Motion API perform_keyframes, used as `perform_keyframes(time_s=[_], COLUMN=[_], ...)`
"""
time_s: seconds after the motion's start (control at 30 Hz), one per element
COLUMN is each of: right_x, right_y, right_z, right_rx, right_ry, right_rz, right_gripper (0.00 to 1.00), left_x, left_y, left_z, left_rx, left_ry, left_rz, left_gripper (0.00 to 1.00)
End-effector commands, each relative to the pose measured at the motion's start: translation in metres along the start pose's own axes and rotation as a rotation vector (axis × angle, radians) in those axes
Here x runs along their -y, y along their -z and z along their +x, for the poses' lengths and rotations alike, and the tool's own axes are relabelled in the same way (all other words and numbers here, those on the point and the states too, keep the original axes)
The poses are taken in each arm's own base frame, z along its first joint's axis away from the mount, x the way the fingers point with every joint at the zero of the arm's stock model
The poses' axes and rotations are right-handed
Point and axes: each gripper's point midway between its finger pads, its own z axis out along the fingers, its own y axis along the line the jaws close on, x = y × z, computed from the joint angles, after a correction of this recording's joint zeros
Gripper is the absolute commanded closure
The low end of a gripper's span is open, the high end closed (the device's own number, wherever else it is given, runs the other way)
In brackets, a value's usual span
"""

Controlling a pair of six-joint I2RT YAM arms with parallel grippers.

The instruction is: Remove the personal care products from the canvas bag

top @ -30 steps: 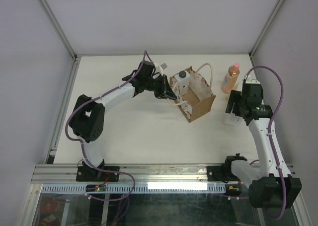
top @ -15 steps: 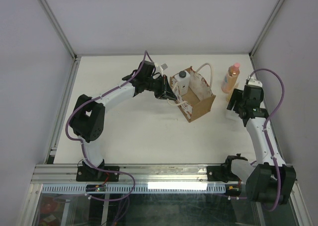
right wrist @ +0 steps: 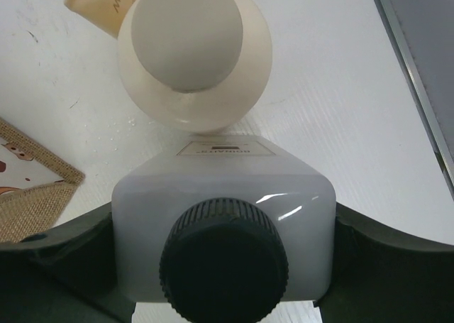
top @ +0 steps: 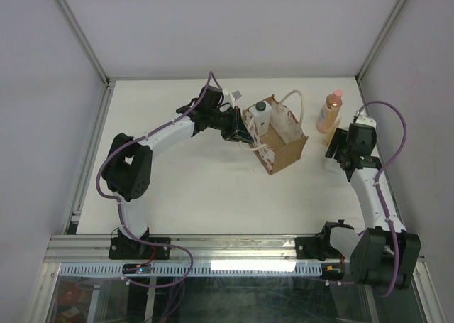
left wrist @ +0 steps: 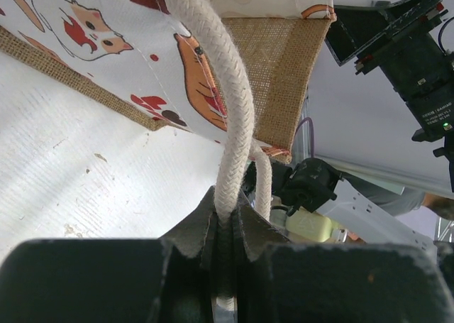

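At the bench's (top: 198,188) right, the right claw (right wrist: 225,260) pinches a white dark-capped bottle (right wrist: 223,195), cream bottle (right wrist: 195,53) just beyond. The left claw (left wrist: 225,266) pinches the canvas bag's (top: 287,152) rope handle (left wrist: 228,117); another white bottle (top: 260,114) stands inside, peach bottle (top: 330,111) upright beyond.

1. The white squarish bottle (right wrist: 223,195), between the fingers (right wrist: 64,259) of the right tool (right wrist: 225,266), has a small rectangular label (right wrist: 223,150) on its shoulder, just ahead of the dark cap. It carries one line of dark capitals, upside down to the wrist camera and too small to read.
2. Farther ahead of that tool and to its left, behind the cream bottle (right wrist: 195,53), the corner of a tan label (right wrist: 106,3) shows slanted dark capitals that appear to begin "MAZ". The frame edge cuts off the rest.
3. Ahead and to the right of the left tool (left wrist: 227,266), a black housing (left wrist: 418,60) bears a sticker (left wrist: 433,113) with tiny white print, which is illegible.
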Motion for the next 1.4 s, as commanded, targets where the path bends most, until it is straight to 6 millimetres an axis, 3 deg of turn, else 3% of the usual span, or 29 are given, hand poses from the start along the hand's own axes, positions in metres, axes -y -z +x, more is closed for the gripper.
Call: perform_keyframes(time_s=[0.0, 0.17, 0.27, 0.4, 0.5, 0.73, 0.87, 0.97, 1.07, 1.17, 1.27, 1.37], right_x=[0.008, 0.001, 0.004, 0.008, 0.006, 0.009, 0.019, 0.014, -0.008, -0.050, -0.109, -0.150], right_y=[0.006, 0.011, 0.014, 0.024, 0.030, 0.037, 0.058, 0.076, 0.091, 0.107, 0.127, 0.141], right_z=[-0.057, -0.054, -0.053, -0.054, -0.057, -0.064, -0.084, -0.106, -0.123, -0.133, -0.124, -0.113], right_rx=[0.222, 0.191, 0.163, 0.131, 0.126, 0.125, 0.162, 0.218, 0.259, 0.304, 0.309, 0.300], right_ry=[-0.077, -0.081, -0.089, -0.113, -0.112, -0.120, -0.116, -0.090, -0.030, 0.054, 0.154, 0.179], right_rz=[0.039, 0.000, 0.018, 0.040, 0.031, 0.050, 0.107, 0.082, -0.025, -0.231, -0.533, -0.724], right_gripper=[0.85, 0.42, 0.31, 0.23, 0.06, 0.01, 0.00, 0.00, 0.01, 0.01, 0.03, 0.05], left_x=[0.017, 0.016, 0.015, 0.014, 0.014, 0.018, 0.019, 0.017, 0.016, 0.015, 0.014, 0.014], left_y=[0.003, 0.003, 0.004, 0.004, 0.005, 0.005, 0.006, 0.006, 0.006, 0.007, 0.008, 0.009], left_z=[-0.007, -0.006, -0.005, -0.005, -0.005, -0.008, -0.009, -0.008, -0.006, -0.004, -0.004, -0.004], left_rx=[0.008, 0.009, 0.010, 0.013, 0.019, 0.032, 0.039, 0.038, 0.037, 0.037, 0.044, 0.051], left_ry=[-0.059, -0.058, -0.058, -0.055, -0.055, -0.053, -0.055, -0.051, -0.050, -0.047, -0.046, -0.045], left_rz=[0.043, 0.038, 0.036, 0.029, 0.031, 0.043, 0.042, 0.037, 0.034, 0.031, 0.023, 0.018], left_gripper=[1.00, 1.00, 1.00, 1.00, 1.00, 1.00, 1.00, 1.00, 1.00, 1.00, 1.00, 1.00])
